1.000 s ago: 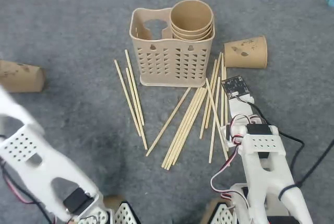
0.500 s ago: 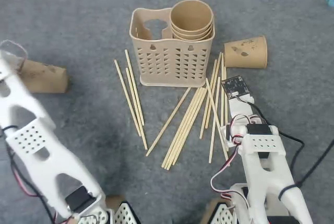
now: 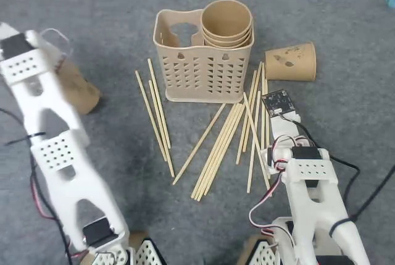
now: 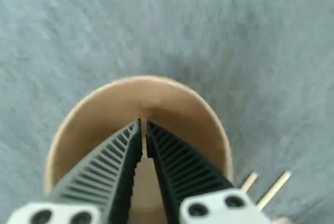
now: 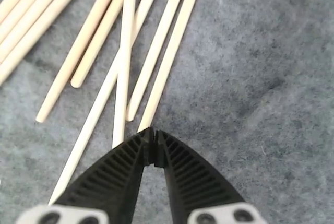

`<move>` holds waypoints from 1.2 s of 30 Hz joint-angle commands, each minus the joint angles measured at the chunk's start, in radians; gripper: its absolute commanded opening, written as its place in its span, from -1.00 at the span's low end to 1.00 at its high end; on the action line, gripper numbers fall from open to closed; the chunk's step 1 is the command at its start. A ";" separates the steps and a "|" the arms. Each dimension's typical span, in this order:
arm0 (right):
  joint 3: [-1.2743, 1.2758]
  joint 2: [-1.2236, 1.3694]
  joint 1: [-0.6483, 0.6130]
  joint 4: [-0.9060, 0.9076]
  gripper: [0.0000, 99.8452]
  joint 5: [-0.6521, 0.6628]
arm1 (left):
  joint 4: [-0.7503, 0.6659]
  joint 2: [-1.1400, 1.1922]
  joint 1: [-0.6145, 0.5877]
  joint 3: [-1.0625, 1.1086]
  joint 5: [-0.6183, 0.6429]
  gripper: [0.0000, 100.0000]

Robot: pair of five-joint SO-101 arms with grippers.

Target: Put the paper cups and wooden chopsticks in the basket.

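Cup in hand is your starting point: the brown paper cup (image 3: 79,89) sits in the left gripper (image 4: 143,125), whose ribbed fingers are pressed almost together on the cup's wall at the rim. From above, the cup hangs slanted under the white left arm (image 3: 37,92), its free end pointing toward the table's middle. It looks to be just off the grey carpeted tabletop (image 3: 111,30), though I can't be sure.

What your next move turns on is where the beige slotted plastic basket (image 3: 203,73) lies: off to the robot's right of the held cup and a little farther from the base, well apart. Its right compartment already holds a stack of nested brown cups (image 3: 226,21), and the left compartment looks free. You'd need to bring the cup's long axis upright before lowering it (tilted as it is, it would likely catch the rim).

Pale wooden chopsticks (image 3: 216,147) lie fanned on the carpet in front of the basket and on both sides of it. Another brown paper cup on its side (image 3: 291,62) rests just right of the basket.

Your right gripper (image 5: 154,135) has its black fingers closed on nothing, tips low over the carpet just short of the nearest chopstick ends, with the right arm (image 3: 308,172) stretched forward from its base.
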 commanded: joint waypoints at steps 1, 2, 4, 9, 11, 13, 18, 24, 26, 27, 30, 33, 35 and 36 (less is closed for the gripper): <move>-0.009 -0.007 0.008 -0.015 -0.98 0.012 | 0.037 -0.049 0.051 0.048 -0.020 -0.98; -0.009 -0.007 0.008 -0.016 -0.98 0.012 | 0.037 -0.051 0.066 0.064 -0.034 -0.98; -0.009 -0.007 0.008 -0.018 -0.98 0.012 | 0.037 -0.051 0.087 0.084 -0.048 -0.98; -0.009 -0.007 0.008 -0.019 -0.98 0.012 | 0.037 -0.118 0.117 0.143 -0.081 -0.98; -0.011 -0.007 0.008 -0.021 -0.98 0.012 | 0.037 -0.170 0.129 0.179 -0.126 -0.98; -0.011 -0.007 0.008 -0.021 -0.98 0.012 | 0.037 -0.229 0.141 0.216 -0.164 -0.97; -0.011 -0.007 0.008 -0.021 -0.98 0.012 | 0.035 -0.390 0.170 0.317 -0.269 -0.95; -0.011 -0.007 0.008 -0.021 -0.98 0.012 | 0.034 -0.566 0.178 0.441 -0.299 -0.69; -0.011 -0.007 0.008 -0.021 -0.98 0.012 | 0.034 -0.612 0.176 0.490 -0.301 -0.67; -0.011 -0.007 0.008 -0.021 -0.98 0.012 | 0.034 -0.632 0.176 0.516 -0.302 -0.68; -0.011 -0.007 0.008 -0.021 -0.98 0.012 | 0.034 -0.692 0.180 0.608 -0.304 -0.68; -0.011 -0.008 0.008 -0.021 -0.98 0.012 | 0.031 -0.760 0.184 0.713 -0.319 -0.68; -0.011 -0.008 0.013 -0.021 -0.98 0.012 | 0.018 -0.809 0.195 0.785 -0.351 -0.68; -0.011 -0.010 0.013 -0.019 -0.98 0.012 | 0.006 -0.835 0.201 0.828 -0.362 -0.68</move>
